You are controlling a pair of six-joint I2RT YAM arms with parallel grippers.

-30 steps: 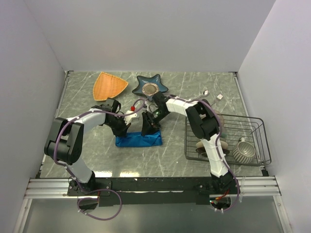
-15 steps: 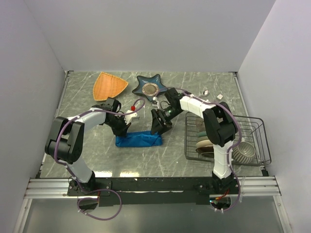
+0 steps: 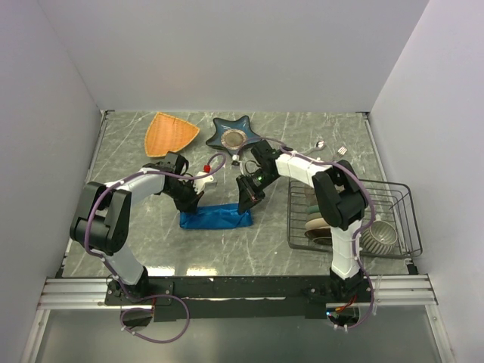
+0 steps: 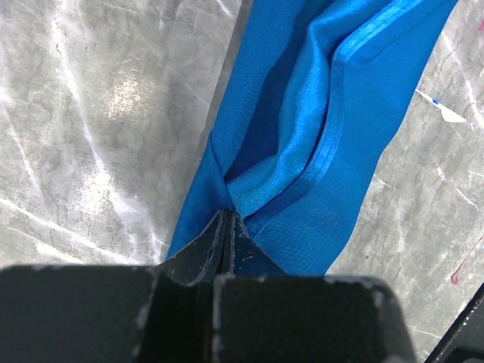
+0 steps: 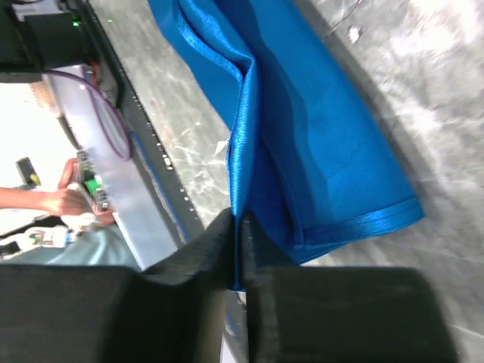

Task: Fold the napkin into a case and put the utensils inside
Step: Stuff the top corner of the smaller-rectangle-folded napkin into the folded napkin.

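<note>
Wire rack (image 3: 412, 198) at centre right holds stacked plates (image 3: 311, 224) and a ribbed metal bowl (image 3: 378, 237). Both arms reach inward, low over the marbled worktop (image 3: 265, 242). The left tool (image 4: 227, 223) and right tool (image 5: 237, 231) each pinch closed on opposite ends of the shiny blue folded napkin (image 3: 215, 218), mid-frame. Thin silver spoon (image 3: 320, 142) and fork (image 3: 342, 151) lie upper right.

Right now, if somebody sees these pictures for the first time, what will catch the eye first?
The bright blue napkin, folded into a long strip at the middle of the table, stands out most. The left gripper and right gripper each have their jaws pinched shut on one end of it. Farther back lie an orange triangular dish and a dark star-shaped dish.
</note>
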